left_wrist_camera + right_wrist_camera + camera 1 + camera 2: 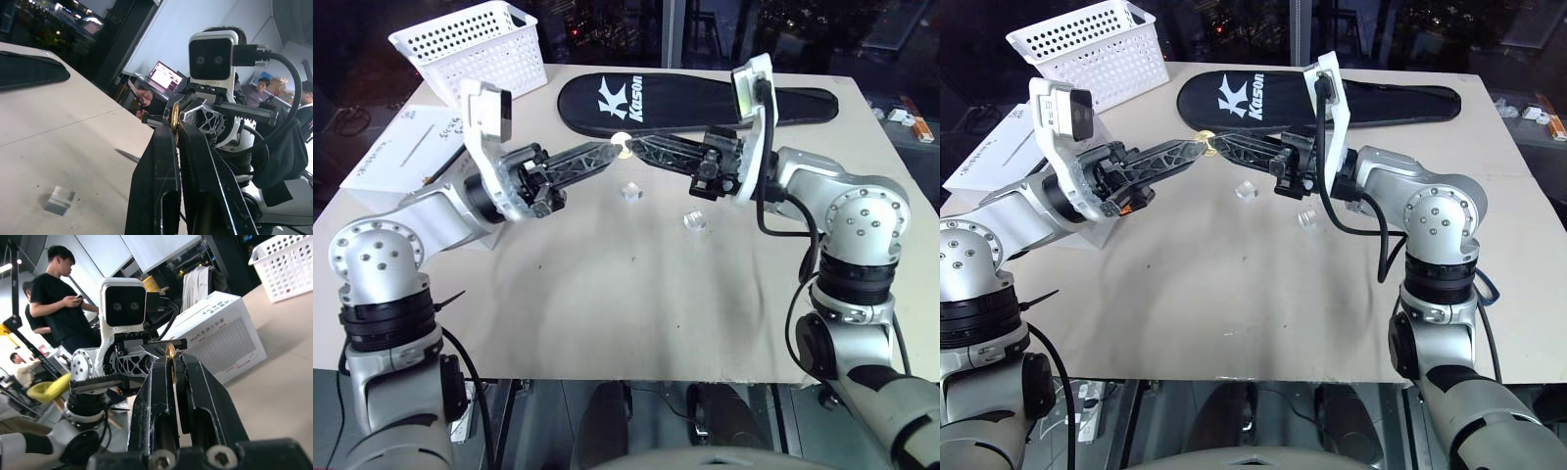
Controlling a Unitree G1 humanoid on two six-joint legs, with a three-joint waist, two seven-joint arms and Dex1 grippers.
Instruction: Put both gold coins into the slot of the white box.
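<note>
One coin may already be in the white box (pixel 215 335), though I cannot check: the box sits far over on my left, partly behind my left arm, and I cannot make out its slot from here. One gold coin (pixel 1205 139) hangs in the air above the middle of the table (pixel 607 294), caught right where my two sets of fingertips meet. I cannot see a second coin anywhere, so I won't say where it lies. So I cannot judge how far along the whole work is: this coin looks to be mid-handover, and its carry to the box and the drop are all ahead.

My left gripper (pixel 607 152) reaches in from the left, arm raised clear of the table, fingers lying nearly level and pointing to my right. Its fingers are pressed together, and in the left wrist view the coin's edge peeks out between the tips.

My right gripper (pixel 636 147) mirrors it from the other side, elbow out, fingers nearly level and pointing to my left, tip to tip with the left ones. In the right wrist view the coin stands on edge between its fingertips, but whether they are pinching it or letting go I cannot tell.

Two small clear cubes (pixel 631 192) rest on the table below the meeting point, well apart from my fingers.
</note>
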